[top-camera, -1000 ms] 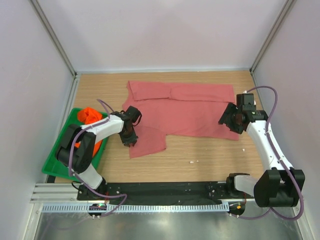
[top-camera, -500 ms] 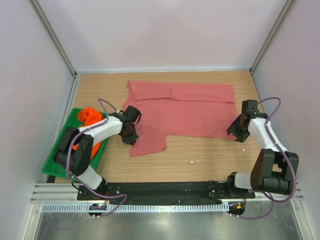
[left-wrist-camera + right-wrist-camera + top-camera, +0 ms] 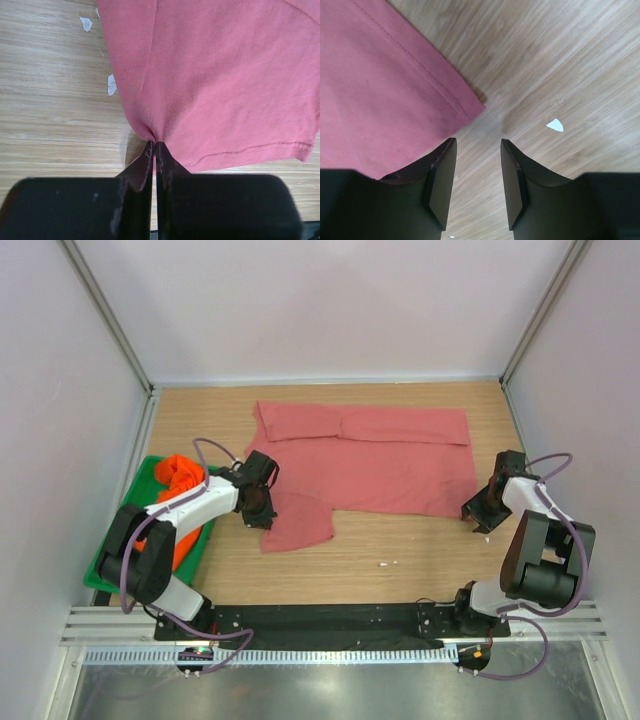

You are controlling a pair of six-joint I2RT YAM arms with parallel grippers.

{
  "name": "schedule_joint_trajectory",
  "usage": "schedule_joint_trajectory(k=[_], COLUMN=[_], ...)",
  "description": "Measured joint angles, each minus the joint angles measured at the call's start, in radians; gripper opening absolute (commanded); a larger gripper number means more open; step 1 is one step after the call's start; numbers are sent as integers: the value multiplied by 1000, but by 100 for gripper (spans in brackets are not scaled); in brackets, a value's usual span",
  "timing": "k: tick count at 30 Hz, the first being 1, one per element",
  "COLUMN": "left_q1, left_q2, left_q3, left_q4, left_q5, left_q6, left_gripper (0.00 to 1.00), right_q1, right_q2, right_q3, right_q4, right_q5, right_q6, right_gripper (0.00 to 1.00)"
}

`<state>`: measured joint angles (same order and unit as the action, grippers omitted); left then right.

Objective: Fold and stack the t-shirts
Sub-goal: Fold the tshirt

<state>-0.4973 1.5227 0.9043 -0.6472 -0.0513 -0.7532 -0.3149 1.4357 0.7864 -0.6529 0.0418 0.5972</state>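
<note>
On the pale, straight-grained wooden table (image 3: 400,555), my two grippers sit at the edges of the pink t-shirt (image 3: 380,465).
Nearest, my left gripper (image 3: 155,150) is pressed together, pinching a puckered bit of the soft fine-knit edge. My right gripper (image 3: 477,142) stands spread over bare wood, with the stitched corner just beside one finger. The orange t-shirt (image 3: 178,475) lies crumpled in the green tray (image 3: 100,570) at left. Beyond are smooth white walls (image 3: 320,310).

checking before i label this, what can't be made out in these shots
- Top view: orange t-shirt bunched in the green tray, partly under the left arm; shape unclear.
- Left wrist: how much pink t-shirt the left jaws pinch; they cover it.
- Right wrist: pink t-shirt's near edge is hidden behind the right jaws.
</note>
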Motion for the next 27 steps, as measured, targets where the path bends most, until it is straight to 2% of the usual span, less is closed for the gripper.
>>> schedule_joint_trajectory(k=[17,19,22,27], left_q1=[0,0,0,0], left_q2=[-31,-41,-53,-74], left_q3=[5,7,8,8], left_q4=[-10,-10,-13,-19], left_q5=[3,3,4,3], left_q6=[64,71,79,82], left_gripper=[0,0,0,0], right_q1=[-9,-12,-16,-21], right_q2=[45,58,63,76], right_q3=[0,6,7,13], right_q4=[81,90,93,98], right_q5=[10,16,19,21], right_q6=[62,61,62,60], right_gripper=[43,37,35,8])
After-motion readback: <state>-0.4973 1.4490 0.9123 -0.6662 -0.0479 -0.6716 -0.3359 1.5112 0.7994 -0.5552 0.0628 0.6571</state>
